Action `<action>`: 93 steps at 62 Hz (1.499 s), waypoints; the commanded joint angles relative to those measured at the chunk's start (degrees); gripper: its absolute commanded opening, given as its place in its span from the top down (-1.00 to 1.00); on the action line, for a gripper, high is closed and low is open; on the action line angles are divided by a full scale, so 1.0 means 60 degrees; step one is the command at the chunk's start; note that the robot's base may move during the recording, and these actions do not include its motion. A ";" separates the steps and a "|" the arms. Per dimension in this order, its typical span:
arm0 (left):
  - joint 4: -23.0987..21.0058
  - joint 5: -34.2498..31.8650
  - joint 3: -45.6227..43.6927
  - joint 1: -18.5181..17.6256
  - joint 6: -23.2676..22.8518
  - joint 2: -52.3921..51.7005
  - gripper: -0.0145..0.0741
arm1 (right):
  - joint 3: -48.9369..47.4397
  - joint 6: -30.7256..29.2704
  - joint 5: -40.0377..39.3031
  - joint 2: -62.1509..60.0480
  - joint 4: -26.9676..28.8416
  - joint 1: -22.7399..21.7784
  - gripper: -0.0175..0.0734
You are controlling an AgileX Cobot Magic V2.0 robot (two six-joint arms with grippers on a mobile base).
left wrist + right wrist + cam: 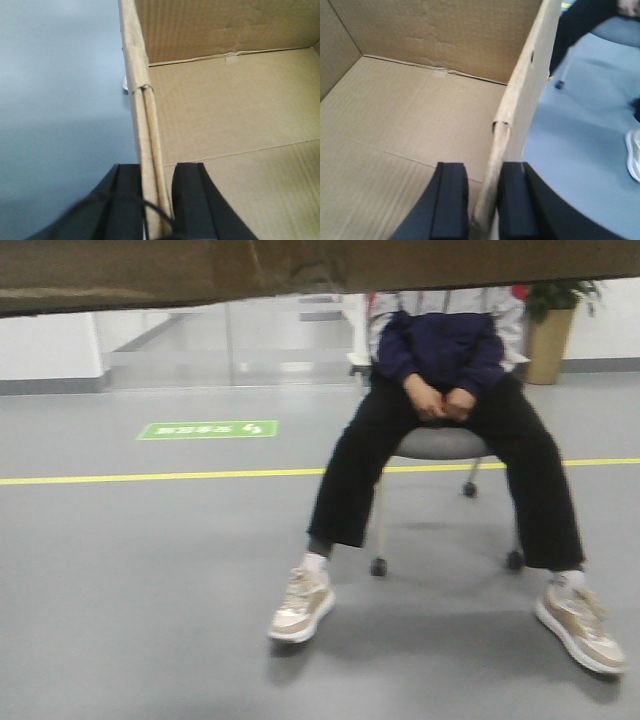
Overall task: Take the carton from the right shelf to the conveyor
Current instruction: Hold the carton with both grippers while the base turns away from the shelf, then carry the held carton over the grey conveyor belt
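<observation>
Only the tips of our rig are visible, from the wrist cams. Our left end effector [158, 170] has two flat, matte black fingers [127, 200] with squared-off tips. A thin black cable [152, 207] loops across just behind those tips. The outer finger widens into a dark, sloped housing further back. Our right end effector [484, 167] looks much the same: boxy black fingers [450, 200] with plain faces. Its outer finger swells into a rounded dark body behind the tip.
</observation>
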 commanded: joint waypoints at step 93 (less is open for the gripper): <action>0.3194 -0.0220 -0.0044 0.0007 0.0056 -0.0115 0.69 | -0.0055 -0.0314 -0.0434 -0.0155 -0.0045 -0.0004 0.77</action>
